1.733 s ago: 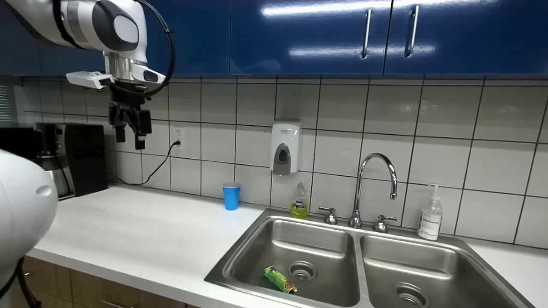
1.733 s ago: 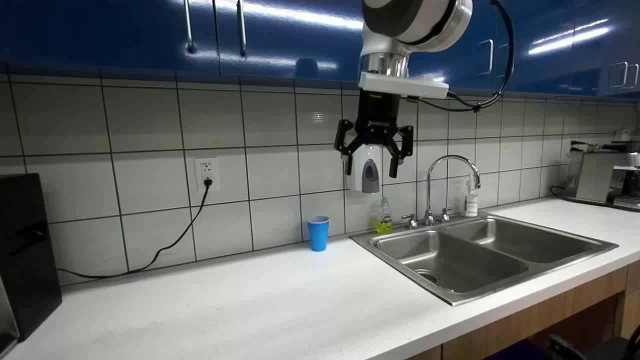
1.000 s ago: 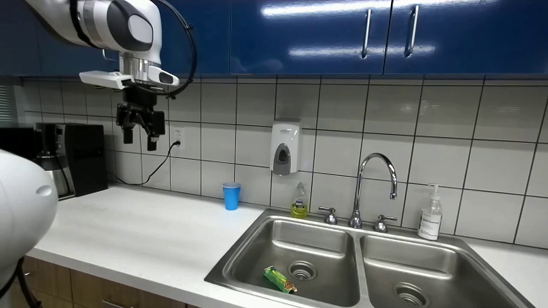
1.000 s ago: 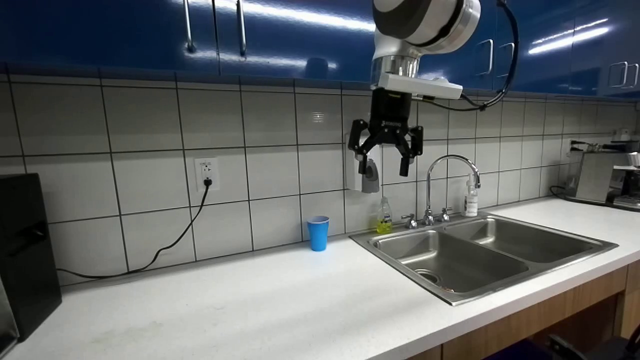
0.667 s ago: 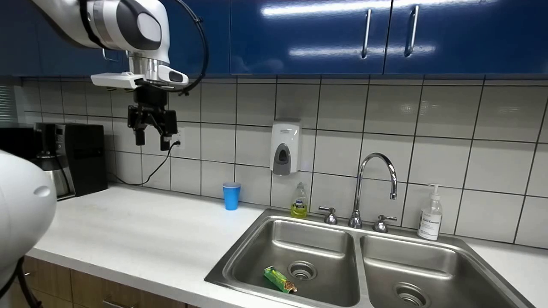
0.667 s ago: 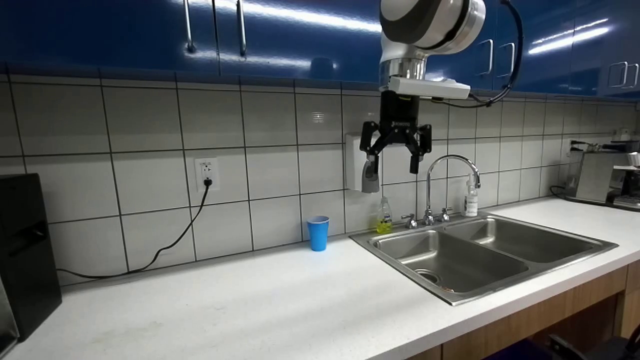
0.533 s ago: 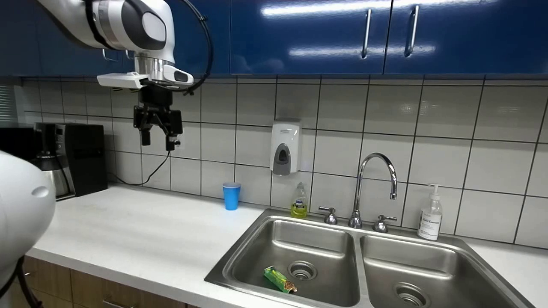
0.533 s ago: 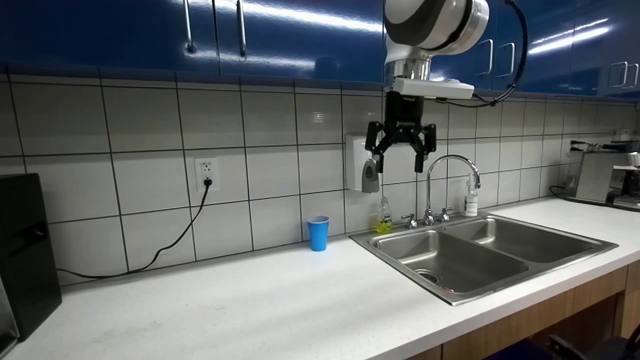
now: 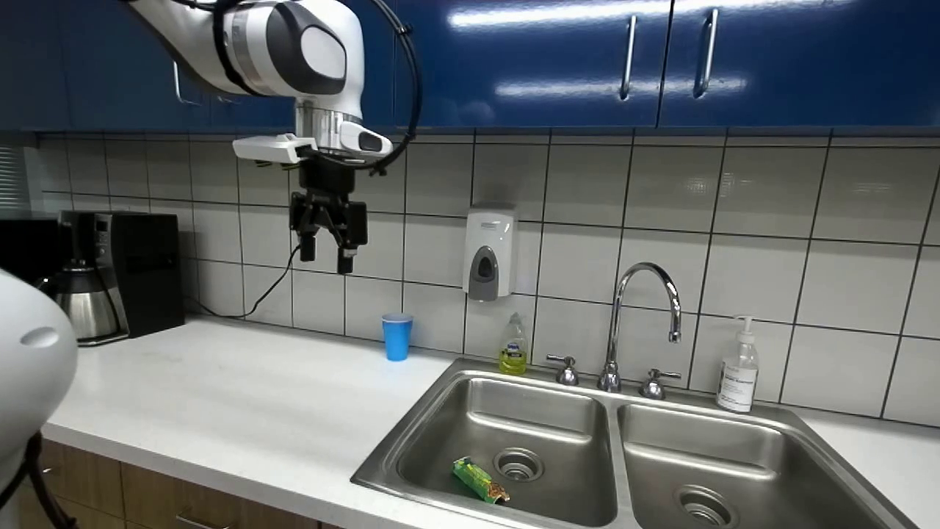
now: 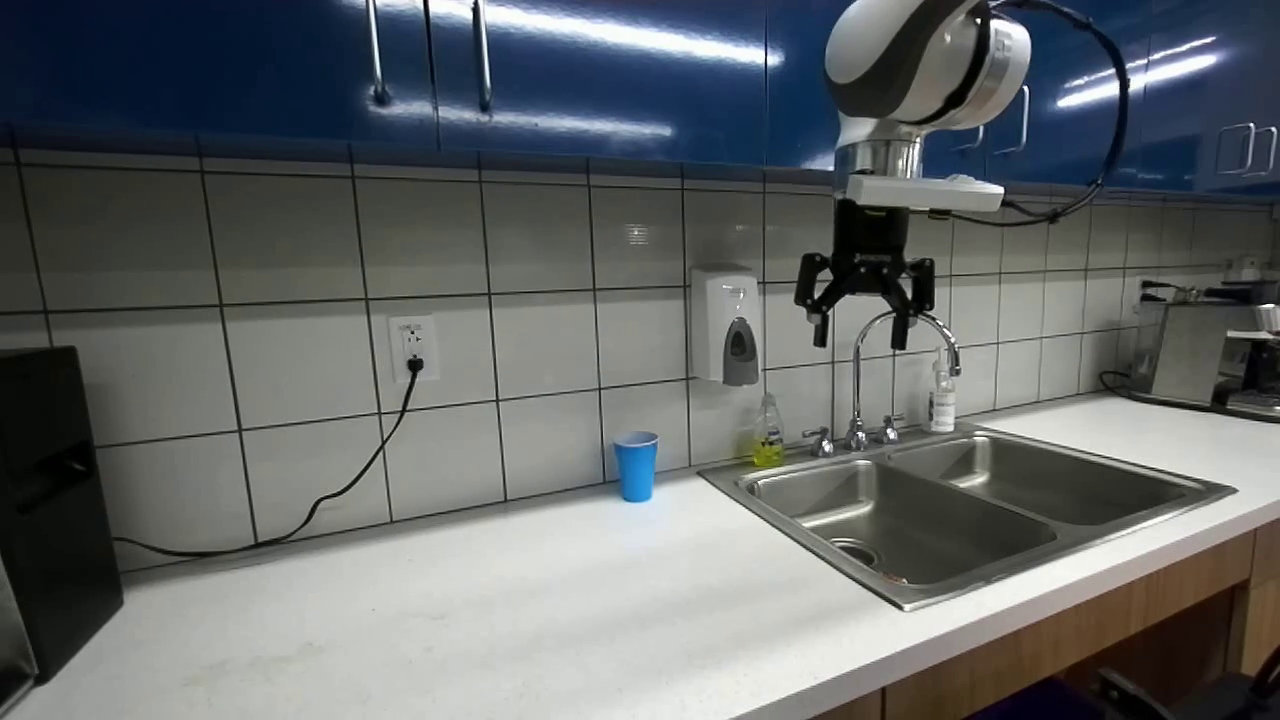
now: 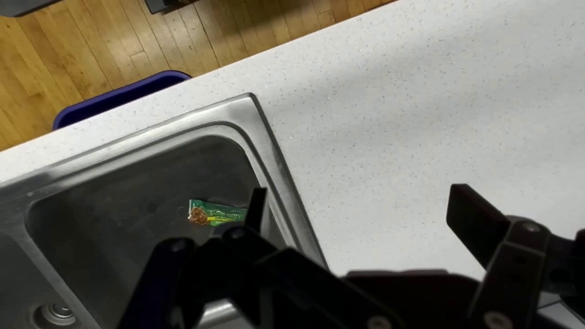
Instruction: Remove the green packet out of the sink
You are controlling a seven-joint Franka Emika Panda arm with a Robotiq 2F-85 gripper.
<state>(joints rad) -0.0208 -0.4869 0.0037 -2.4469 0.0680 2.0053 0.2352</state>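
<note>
The green packet lies flat on the bottom of the sink's near-left basin, beside the drain. In the wrist view the packet shows a brown end and is partly covered by a gripper finger. In an exterior view the sink's wall hides nearly all of it. The steel double-basin sink shows in both exterior views; its rim crosses the wrist view. My gripper is open and empty, pointing down, high above the counter and left of the packet. It also shows in an exterior view.
A blue cup stands on the counter by the wall. A dish soap bottle, curved faucet and pump bottle line the sink's back. A soap dispenser hangs on the wall. Blue cabinets hang above.
The arm and gripper have moved to the right in both exterior views, and the gripper sits slightly lower in one of them. The gripper stays open. The packet and cup have not moved.
</note>
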